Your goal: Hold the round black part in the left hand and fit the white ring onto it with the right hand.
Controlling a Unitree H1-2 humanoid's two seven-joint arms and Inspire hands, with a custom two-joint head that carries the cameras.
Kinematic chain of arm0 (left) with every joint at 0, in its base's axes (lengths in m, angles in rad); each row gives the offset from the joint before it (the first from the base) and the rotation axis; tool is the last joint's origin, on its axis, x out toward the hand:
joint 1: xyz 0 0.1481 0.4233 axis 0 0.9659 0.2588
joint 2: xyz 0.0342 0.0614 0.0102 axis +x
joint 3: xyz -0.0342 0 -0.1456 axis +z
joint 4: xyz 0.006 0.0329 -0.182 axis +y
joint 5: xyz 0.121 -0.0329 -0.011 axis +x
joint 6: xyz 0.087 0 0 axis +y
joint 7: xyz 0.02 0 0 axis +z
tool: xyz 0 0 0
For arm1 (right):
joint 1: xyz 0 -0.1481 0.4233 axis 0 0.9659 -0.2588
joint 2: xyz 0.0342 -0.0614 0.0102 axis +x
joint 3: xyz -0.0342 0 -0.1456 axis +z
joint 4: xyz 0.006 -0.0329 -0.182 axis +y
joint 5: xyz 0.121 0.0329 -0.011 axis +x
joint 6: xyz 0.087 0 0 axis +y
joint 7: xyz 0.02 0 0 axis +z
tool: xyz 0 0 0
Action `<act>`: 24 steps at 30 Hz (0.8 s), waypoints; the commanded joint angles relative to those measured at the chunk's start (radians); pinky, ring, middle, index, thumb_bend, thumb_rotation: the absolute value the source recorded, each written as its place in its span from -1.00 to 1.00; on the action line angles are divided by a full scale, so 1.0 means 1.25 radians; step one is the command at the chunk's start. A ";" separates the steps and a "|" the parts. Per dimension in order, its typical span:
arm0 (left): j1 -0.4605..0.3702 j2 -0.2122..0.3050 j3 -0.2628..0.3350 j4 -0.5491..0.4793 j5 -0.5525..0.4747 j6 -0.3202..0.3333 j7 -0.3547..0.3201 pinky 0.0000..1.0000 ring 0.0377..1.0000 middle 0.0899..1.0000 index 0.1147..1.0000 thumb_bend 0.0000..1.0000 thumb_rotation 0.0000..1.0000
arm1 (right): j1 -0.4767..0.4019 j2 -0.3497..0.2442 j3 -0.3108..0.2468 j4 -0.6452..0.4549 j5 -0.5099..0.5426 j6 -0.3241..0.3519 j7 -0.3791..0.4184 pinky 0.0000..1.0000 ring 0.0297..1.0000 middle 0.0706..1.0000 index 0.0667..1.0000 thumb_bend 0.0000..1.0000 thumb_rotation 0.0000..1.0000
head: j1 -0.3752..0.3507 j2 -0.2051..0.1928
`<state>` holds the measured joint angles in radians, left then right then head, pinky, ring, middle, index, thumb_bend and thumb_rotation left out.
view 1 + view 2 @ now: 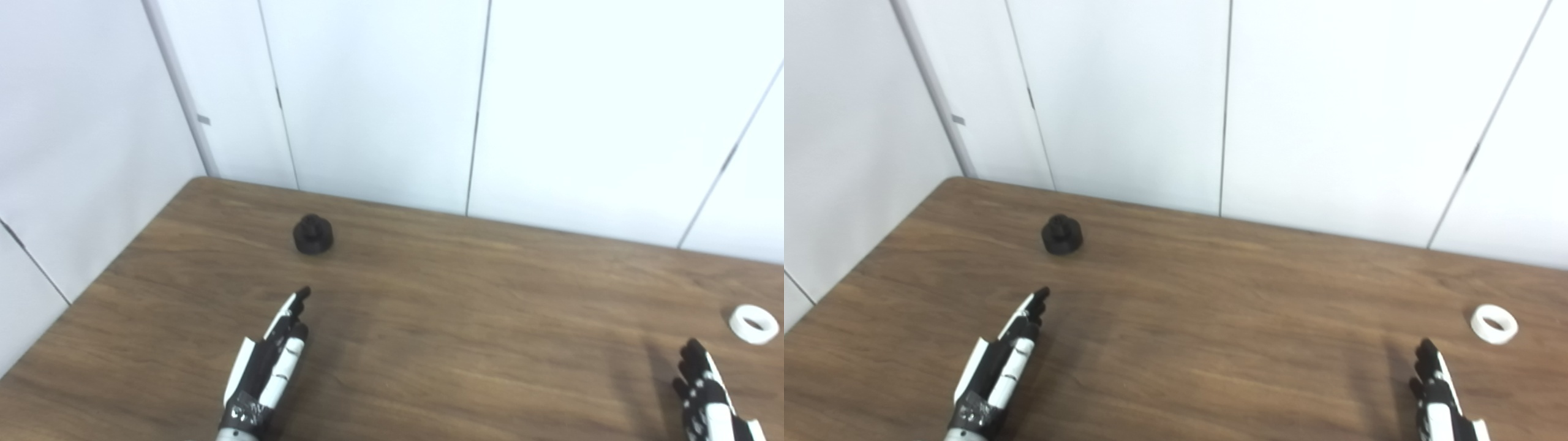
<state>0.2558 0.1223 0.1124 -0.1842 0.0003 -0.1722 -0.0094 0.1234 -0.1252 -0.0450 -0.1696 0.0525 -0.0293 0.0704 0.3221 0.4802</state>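
The brown wooden table fills the lower half of the picture. Its far edge runs along the white wall panels, and its left edge slants down toward the lower left corner. The wood grain runs in long streaks from left to right. There is a lot of bare wood in the middle, between the two hands.

The round black part sits in the upper left part of the table, near the far edge. It is short and chunky, with a wide bottom and a smaller bump on top. The bump points straight up.

The white ring lies flat at the far right, close to the right side of the picture. It looks smooth, and its hole faces up.

The left hand is at the bottom left. It is black and white, its fingers are stretched out straight toward the black part, and it holds nothing. A gap of bare wood lies between them.

The right hand is at the bottom right corner, just below the ring and not touching it. Its fingers point up the picture and it holds nothing.
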 commanded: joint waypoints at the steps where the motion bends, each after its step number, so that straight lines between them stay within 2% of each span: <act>1: 0.013 -0.048 -0.024 0.046 0.003 -0.022 0.011 1.00 1.00 1.00 0.93 -0.03 0.72 | 0.009 -0.016 -0.011 0.013 0.008 -0.003 0.006 1.00 1.00 1.00 1.00 -0.08 1.00 | 0.001 -0.001; 8: 0.019 -0.047 -0.028 0.038 0.005 -0.009 0.018 1.00 1.00 1.00 0.96 -0.04 0.71 | 0.010 -0.010 -0.009 0.007 0.014 -0.001 0.013 1.00 1.00 1.00 1.00 -0.01 1.00 | -0.017 0.005; 11: 0.021 -0.049 -0.023 0.031 0.002 0.006 0.024 1.00 1.00 1.00 0.95 0.00 0.59 | 0.010 -0.005 -0.007 0.004 0.005 0.002 0.007 1.00 1.00 1.00 1.00 -0.04 1.00 | -0.023 0.006; 14: 0.023 -0.044 -0.017 0.009 0.021 0.021 0.037 1.00 1.00 1.00 0.96 0.03 0.31 | 0.011 -0.001 -0.007 0.002 -0.005 0.001 0.000 1.00 1.00 0.98 0.97 -0.12 1.00 | -0.026 0.010; 18: 0.012 -0.023 -0.005 -0.034 0.074 0.056 0.062 1.00 1.00 1.00 0.98 0.06 0.13 | 0.011 0.003 -0.007 -0.006 -0.018 0.005 -0.004 1.00 1.00 0.97 0.97 -0.15 1.00 | -0.030 0.011; 21: -0.016 -0.002 0.015 -0.064 0.103 0.106 0.076 0.97 0.99 0.99 0.94 0.18 0.03 | 0.010 0.005 -0.008 -0.010 -0.020 0.008 -0.006 1.00 1.00 0.97 0.96 -0.18 1.00 | -0.031 0.012; 23: -0.037 0.007 0.031 -0.078 0.100 0.127 0.081 0.99 1.00 0.99 0.92 0.25 -0.11 | 0.010 0.006 -0.008 -0.009 -0.021 0.004 -0.005 1.00 1.00 0.96 0.96 -0.20 1.00 | -0.033 0.012; 24: -0.050 0.010 0.039 -0.085 0.111 0.137 0.089 0.98 0.98 0.97 0.90 0.35 -0.25 | 0.010 0.006 -0.008 -0.009 -0.021 0.002 -0.005 1.00 1.00 0.96 0.96 -0.21 1.00 | -0.034 0.013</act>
<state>0.2311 0.1300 0.1376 -0.2534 0.1205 -0.0123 0.0692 0.1242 -0.1199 -0.0491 -0.1725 0.0334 -0.0276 0.0760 0.2792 0.4955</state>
